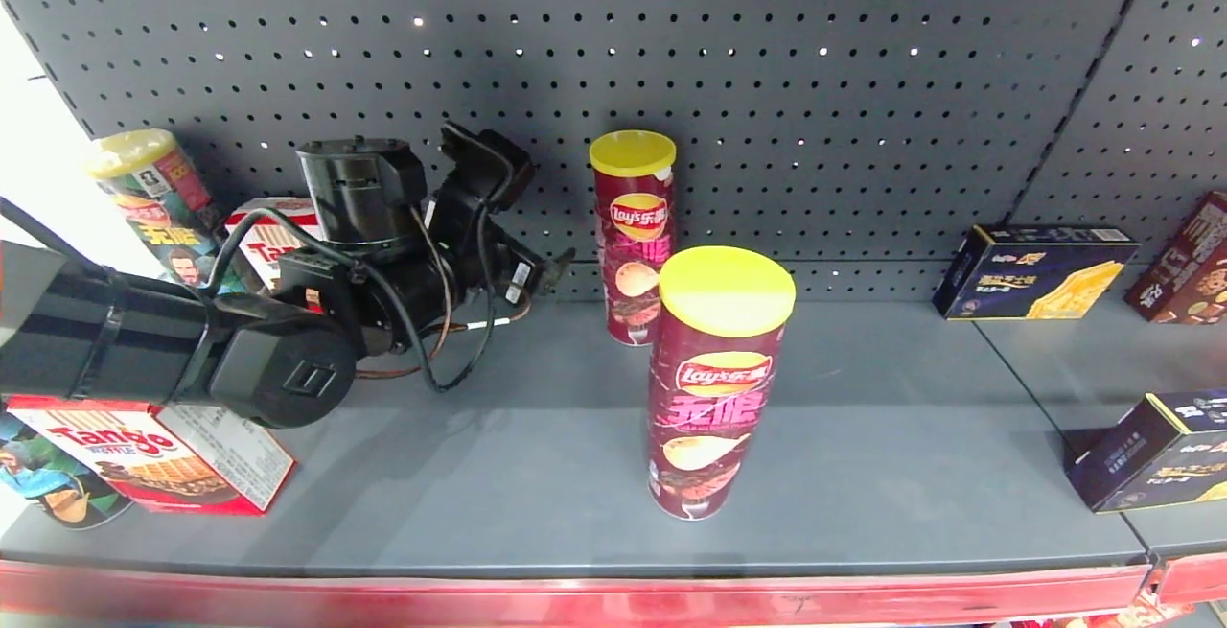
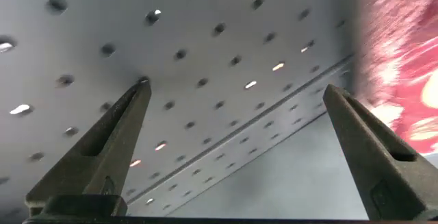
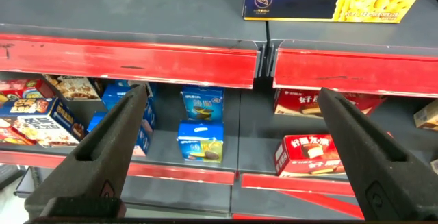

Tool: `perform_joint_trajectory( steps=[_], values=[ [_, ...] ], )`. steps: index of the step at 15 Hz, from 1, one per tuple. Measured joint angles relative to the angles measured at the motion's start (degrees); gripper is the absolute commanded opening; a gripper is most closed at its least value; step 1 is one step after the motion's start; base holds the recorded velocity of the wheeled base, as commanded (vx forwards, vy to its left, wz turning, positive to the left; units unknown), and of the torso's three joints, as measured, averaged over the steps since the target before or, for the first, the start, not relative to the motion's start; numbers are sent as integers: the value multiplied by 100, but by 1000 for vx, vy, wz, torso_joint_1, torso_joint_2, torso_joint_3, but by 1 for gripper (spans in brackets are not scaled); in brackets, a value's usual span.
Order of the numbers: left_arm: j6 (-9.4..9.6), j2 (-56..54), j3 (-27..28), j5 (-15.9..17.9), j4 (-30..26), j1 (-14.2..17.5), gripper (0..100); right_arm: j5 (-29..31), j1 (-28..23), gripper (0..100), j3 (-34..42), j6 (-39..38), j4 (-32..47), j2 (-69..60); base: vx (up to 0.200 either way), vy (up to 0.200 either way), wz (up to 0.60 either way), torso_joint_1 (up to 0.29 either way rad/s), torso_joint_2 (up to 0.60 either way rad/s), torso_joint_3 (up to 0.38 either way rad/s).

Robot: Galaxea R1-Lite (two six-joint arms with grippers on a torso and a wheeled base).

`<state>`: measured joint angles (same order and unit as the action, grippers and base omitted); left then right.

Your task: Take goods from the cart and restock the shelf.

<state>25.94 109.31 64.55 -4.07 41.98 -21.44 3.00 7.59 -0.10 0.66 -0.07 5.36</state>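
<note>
- The grey shelf (image 1: 911, 436) has a red front edge and a pegboard (image 1: 815, 81) back wall.
- The left arm (image 1: 144, 340) reaches over the shelf's left part, toward the back wall.
- A red chip can (image 1: 714, 388) with a yellow lid stands upright mid-shelf, near the front.
- A second chip can (image 1: 633, 235) stands upright behind it, close to the pegboard.
- A wafer box (image 1: 163, 460) lies at the front left, under the arm.
- A dark blue box (image 1: 1035, 273) lies at the back right.
- The left gripper (image 2: 239, 87) faces the pegboard beside the second chip can, fingers spread wide and empty.
- The right gripper (image 3: 234, 92) hangs before lower shelves holding blue biscuit packs (image 3: 200, 138), fingers wide apart, holding nothing.
</note>
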Motion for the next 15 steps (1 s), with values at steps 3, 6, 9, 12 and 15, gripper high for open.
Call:
perform_joint_trajectory(
  steps=[3, 6, 9, 12, 15],
  values=[
    [165, -74, -347, -216, 400, -99, 100, 0, 4, 100, 0, 2, 0, 0, 0, 0, 0, 0, 0, 0],
    [162, -61, -330, -479, 503, -243, 100, -2, 4, 100, 0, 2, 2, 0, 0, 0, 0, 0, 0, 0],
    [105, 130, -193, -879, 1009, -446, 100, 0, 4, 100, 0, 0, 2, 0, 0, 0, 0, 0, 0, 0],
    [99, 268, -143, -912, 1068, -536, 100, 0, 4, 100, 0, 0, 2, 0, 0, 0, 0, 0, 0, 0],
    [96, 315, -138, -906, 1078, -592, 100, 0, 4, 100, 0, 0, 2, 0, 0, 0, 0, 0, 0, 0]
  ],
)
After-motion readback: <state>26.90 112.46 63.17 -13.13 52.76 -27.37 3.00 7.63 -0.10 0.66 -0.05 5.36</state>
